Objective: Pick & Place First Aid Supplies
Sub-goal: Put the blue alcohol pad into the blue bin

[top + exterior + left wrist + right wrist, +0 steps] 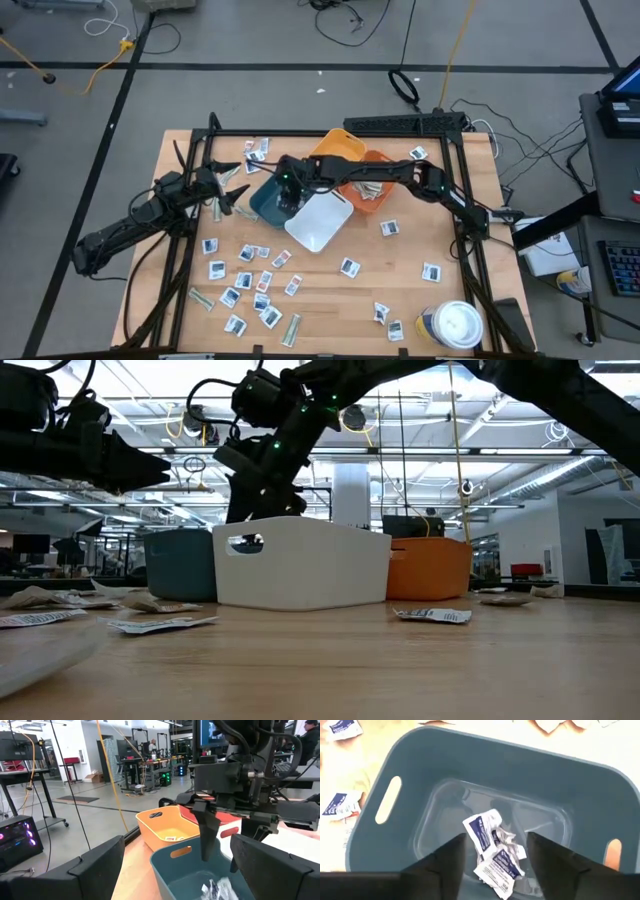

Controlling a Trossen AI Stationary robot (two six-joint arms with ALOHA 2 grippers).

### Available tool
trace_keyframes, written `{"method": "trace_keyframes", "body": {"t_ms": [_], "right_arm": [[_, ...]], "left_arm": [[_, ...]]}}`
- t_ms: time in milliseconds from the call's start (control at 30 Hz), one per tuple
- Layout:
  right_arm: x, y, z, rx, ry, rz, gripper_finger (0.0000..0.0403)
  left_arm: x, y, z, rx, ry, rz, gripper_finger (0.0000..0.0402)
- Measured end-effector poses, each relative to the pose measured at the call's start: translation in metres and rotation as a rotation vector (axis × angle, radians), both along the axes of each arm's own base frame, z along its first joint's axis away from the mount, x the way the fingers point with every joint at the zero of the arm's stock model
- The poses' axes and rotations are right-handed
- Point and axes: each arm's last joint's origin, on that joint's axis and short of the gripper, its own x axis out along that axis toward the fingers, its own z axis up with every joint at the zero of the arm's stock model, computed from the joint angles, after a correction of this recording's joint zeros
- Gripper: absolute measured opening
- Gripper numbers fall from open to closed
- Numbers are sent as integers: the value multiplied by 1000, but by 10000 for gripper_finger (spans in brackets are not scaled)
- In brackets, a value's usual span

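Your right claw (492, 862) hangs part-open, empty, over the teal bin (420, 765), white packets (495, 855) directly below it; left claw (222, 190), wide open, waits beside that bin.

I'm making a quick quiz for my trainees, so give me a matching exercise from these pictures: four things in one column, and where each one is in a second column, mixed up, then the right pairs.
Column one:
1. right gripper
2. left gripper
3. round white-lidded tub
4. white bin

Column two:
A. near the table's front right corner in the high view
B. above the teal bin, over crumpled white packets
C. beside the teal bin, on the table's left half, clear of the bins
D. in front of the teal and orange bins in the low view

Pairs: 1-B, 2-C, 3-A, 4-D
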Motion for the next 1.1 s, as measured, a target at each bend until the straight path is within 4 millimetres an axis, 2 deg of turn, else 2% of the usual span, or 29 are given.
{"method": "trace_keyframes", "body": {"t_ms": [100,200,333,567,867,1000,1100], "right_arm": [[-3,-1,7,4,1,-9,239],[-12,-3,25,15,-5,-33,251],[-29,-11,46,49,16,-98,250],[-63,-20,65,106,174,-187,239],[-99,-23,72,146,429,-222,238],[-105,-28,68,168,481,-265,238],[-118,-37,69,176,464,-319,238]], "left_arm": [[0,0,0,0,0,0,367],[0,0,0,0,0,0,367],[0,0,0,0,0,0,367],[0,0,0,0,-1,0,367],[0,0,0,0,0,0,367],[0,0,0,0,-1,0,367],[0,0,0,0,0,0,367]]}}
